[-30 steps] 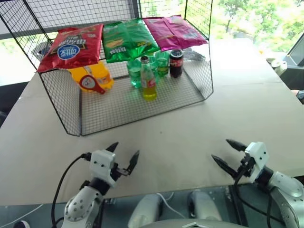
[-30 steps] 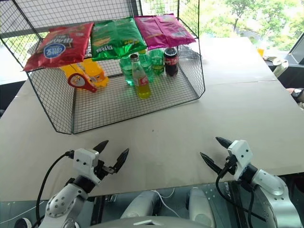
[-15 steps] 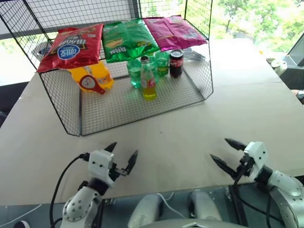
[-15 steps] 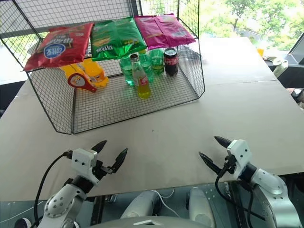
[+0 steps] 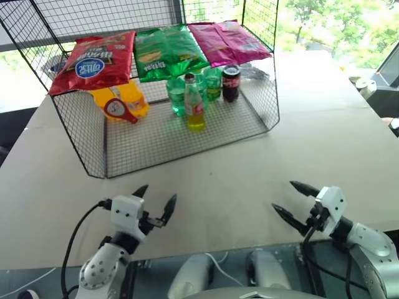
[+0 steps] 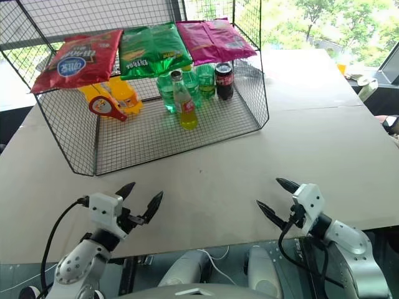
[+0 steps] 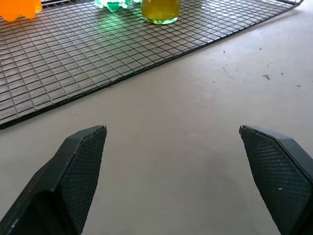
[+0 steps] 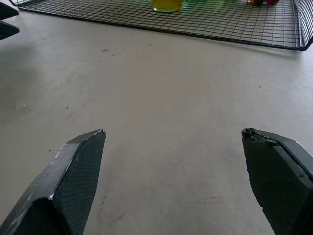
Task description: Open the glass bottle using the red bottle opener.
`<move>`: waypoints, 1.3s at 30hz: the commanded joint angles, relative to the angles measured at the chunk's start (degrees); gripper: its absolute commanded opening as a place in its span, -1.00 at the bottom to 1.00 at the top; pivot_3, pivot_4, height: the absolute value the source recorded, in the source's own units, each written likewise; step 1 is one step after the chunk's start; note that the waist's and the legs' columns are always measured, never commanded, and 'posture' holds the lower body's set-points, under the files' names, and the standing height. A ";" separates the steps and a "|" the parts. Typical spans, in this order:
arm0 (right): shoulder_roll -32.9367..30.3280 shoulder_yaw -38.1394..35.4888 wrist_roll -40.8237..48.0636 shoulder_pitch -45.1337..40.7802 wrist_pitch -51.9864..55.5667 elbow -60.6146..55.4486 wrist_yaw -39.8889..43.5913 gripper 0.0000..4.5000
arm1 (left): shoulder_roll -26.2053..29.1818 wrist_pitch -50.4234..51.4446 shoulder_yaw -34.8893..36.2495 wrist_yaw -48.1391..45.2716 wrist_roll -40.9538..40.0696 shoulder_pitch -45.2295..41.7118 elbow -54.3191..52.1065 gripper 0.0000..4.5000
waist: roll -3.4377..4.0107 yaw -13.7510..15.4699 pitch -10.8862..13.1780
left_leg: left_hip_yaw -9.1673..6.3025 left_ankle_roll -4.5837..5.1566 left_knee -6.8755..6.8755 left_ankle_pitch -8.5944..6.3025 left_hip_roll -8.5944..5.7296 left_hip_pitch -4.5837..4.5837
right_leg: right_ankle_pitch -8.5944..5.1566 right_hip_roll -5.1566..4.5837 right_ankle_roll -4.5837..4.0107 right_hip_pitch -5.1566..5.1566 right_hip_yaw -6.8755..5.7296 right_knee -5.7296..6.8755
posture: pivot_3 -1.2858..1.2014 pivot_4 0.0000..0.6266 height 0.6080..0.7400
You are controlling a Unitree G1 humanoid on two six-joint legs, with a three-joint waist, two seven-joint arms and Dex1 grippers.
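Bare beige tabletop point(image 5: 249, 168) lies open up to the black wire-mesh rack point(image 5: 93, 134). Its front side stands open; green plastic bottles point(image 5: 177, 93) crowd just behind the yellow-filled clear glass bottle point(image 5: 194, 103), and snack bags point(image 5: 168, 50) roof it.

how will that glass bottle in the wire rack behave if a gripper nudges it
The glass bottle stands tall and slim, so it probably tips easily. It looks less than half full, likely heavy for its size. Glass is probably slick and breakable.
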 commanded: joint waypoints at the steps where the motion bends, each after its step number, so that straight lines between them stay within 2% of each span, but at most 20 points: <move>1: 0.99 2.00 1.22 -3.31 0.68 -5.04 -0.71 0.99 | 0.49 0.48 3.03 0.10 -4.06 -4.53 -1.37 1.00 | 0.01 0.01 0.00 | -0.01 0.00 0.02 0.00 0.00 0.00 | 0.01 0.00 -0.01 0.00 -0.01 0.02 | 0.03 -0.52 1.00; 8: 3.30 5.88 7.20 -10.69 7.46 -12.90 -2.57 0.99 | 1.39 1.55 6.67 8.45 0.61 -19.69 2.95 1.00 | -0.08 0.00 -0.08 | -0.02 -0.07 0.06 0.05 -0.01 0.05 | 0.11 0.14 -0.15 -0.01 -0.03 0.03 | 0.03 -0.52 1.00; 10: 3.78 6.66 10.21 -13.40 10.41 -16.10 -3.51 0.99 | 1.80 1.70 9.11 13.11 2.60 -25.72 5.42 1.00 | -0.14 0.05 -0.09 | -0.02 -0.07 0.07 0.05 -0.03 0.04 | 0.13 0.15 -0.16 -0.04 -0.03 0.04 | 0.03 -0.52 1.00; 13: 4.07 6.38 13.06 -16.82 13.73 -18.60 -5.57 0.99 | 2.41 3.17 12.37 16.26 2.48 -30.39 7.50 1.00 | -0.21 -0.11 -0.16 | -0.08 -0.12 0.08 0.07 -0.01 -0.02 | 0.19 0.17 -0.25 -0.13 -0.07 0.06 | 0.03 -0.52 1.00; 23: 4.15 6.18 12.33 -19.33 13.56 -17.20 -6.59 0.99 | 3.84 4.71 13.11 18.36 2.79 -41.54 17.21 1.00 | -0.28 -0.02 -0.21 | -0.08 -0.10 0.09 0.07 -0.06 -0.10 | 0.20 0.18 -0.25 -0.21 -0.08 0.06 | 0.03 -0.52 1.00; 27: 4.00 6.01 11.82 -19.43 13.24 -16.75 -6.61 0.99 | 3.96 4.90 11.40 15.54 1.99 -45.02 22.58 1.00 | -0.27 -0.17 -0.21 | -0.04 -0.11 0.10 0.07 -0.05 -0.10 | 0.20 0.20 -0.25 -0.28 -0.02 0.11 | 0.03 -0.52 1.00; 34: 3.16 5.66 12.20 -18.61 12.79 -15.63 -4.72 0.99 | 3.62 4.68 11.98 13.39 -0.59 -47.39 28.19 1.00 | -0.28 -0.16 -0.21 | -0.03 -0.11 0.10 0.07 -0.05 -0.10 | 0.20 0.18 -0.25 -0.30 0.01 0.12 | 0.03 -0.52 1.00; 36: 2.33 4.75 14.74 -19.40 14.22 -15.78 -3.46 1.00 | 4.14 3.28 11.75 12.70 -0.24 -47.68 28.98 0.78 | -0.28 -0.15 -0.21 | -0.03 -0.11 0.10 0.07 -0.05 -0.10 | 0.20 0.18 -0.25 -0.30 0.00 0.12 | 0.03 -0.52 1.00; 39: 1.18 3.33 17.46 -20.45 14.72 -15.71 -1.70 1.00 | 4.66 2.40 11.37 11.88 0.07 -47.53 29.33 0.24 | -0.28 -0.15 -0.21 | -0.03 -0.11 0.10 0.07 -0.05 -0.10 | 0.20 0.17 -0.25 -0.29 0.01 0.12 | 0.03 -0.52 1.00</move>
